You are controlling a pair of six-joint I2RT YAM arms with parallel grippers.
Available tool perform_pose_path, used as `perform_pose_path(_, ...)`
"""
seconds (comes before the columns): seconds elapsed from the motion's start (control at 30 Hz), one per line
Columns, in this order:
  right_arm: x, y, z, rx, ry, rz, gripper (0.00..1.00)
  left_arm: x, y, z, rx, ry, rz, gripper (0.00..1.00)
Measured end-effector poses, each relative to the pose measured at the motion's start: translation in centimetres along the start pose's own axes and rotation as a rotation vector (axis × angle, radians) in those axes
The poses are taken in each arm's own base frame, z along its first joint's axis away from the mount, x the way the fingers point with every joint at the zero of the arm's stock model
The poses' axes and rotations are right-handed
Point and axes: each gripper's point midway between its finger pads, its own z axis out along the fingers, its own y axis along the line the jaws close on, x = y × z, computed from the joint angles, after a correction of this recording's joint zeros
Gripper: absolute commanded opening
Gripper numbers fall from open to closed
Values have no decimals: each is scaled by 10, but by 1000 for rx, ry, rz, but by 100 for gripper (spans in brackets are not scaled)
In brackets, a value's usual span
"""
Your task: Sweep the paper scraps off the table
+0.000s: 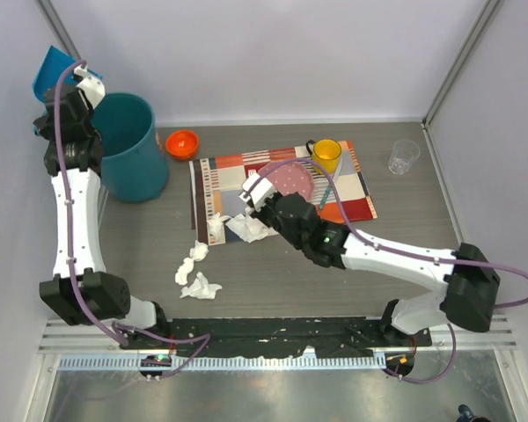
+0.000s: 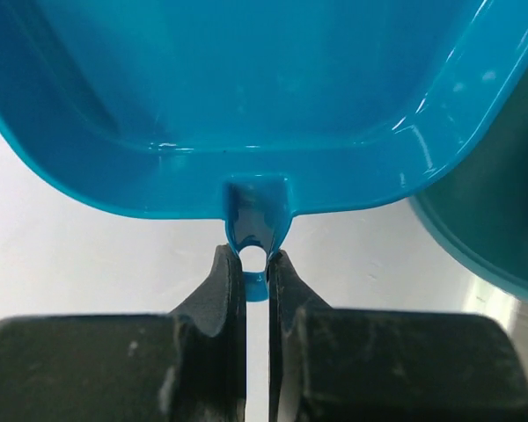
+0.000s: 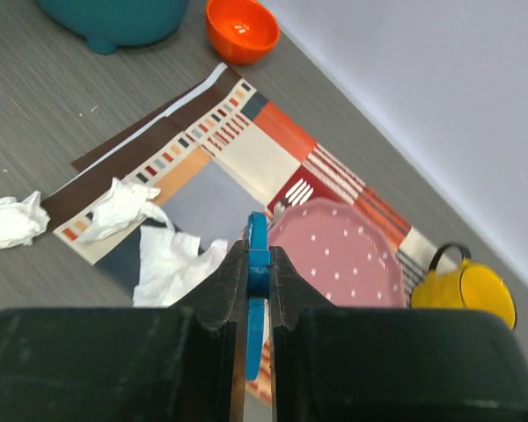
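Paper scraps point(image 1: 201, 286) of crumpled white tissue look nearly weightless, soft and springy; a pinch would likely crush one or let it slip, so I judge they are better pushed low at the base with a tool than picked up, and a quick stroke could scatter them. I count five wads from above: two at the near left corner of the colourful patchwork fabric placemat point(image 1: 352, 189), overlapping its edge, and three on the flat grey-brown wood-grain table point(image 1: 405, 229) just nearer the arm bases. The left gripper point(image 2: 257, 259) is clamped on the handle tab of the one bright blue plastic dustpan point(image 2: 264, 88), held high beside the one round teal plastic bin point(image 1: 132, 149), well apart from the wads. The right gripper point(image 3: 258, 251) is closed on a thin blue tool handle point(image 3: 257, 233), its working end hidden, just beside the nearest wad. Also one each: small orange bowl point(image 1: 182, 142), pink dotted plate point(image 3: 343, 255), yellow mug point(image 1: 326, 154), clear plastic cup point(image 1: 403, 156).
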Motion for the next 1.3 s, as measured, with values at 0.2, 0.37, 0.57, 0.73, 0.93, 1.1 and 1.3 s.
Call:
perform_pose_path(0.2,20,22,54,-152,-23,-169,1,22,-63,-39,327,1,-125,0)
perform_pose_path(0.37,47,58,79,-323,2,-284,1,55,-136,-72,612,76,-162,0)
perform_pose_path(0.57,49,84,74,-471,5,-325,1,77,-182,-93,786,158,-181,0)
perform_pose_path(0.73,50,103,43,-570,21,-317,1,75,-189,-99,831,155,-209,0)
perform_pose_path(0.93,29,137,-28,-707,-7,-307,1,71,-195,-104,869,141,-229,0)
perform_pose_path(1.1,-6,119,-42,-633,-88,-284,1,68,-198,-106,889,138,-249,0)
perform_pose_path(1.3,-28,102,12,-457,-163,-368,1,68,-199,-107,897,139,-255,0)
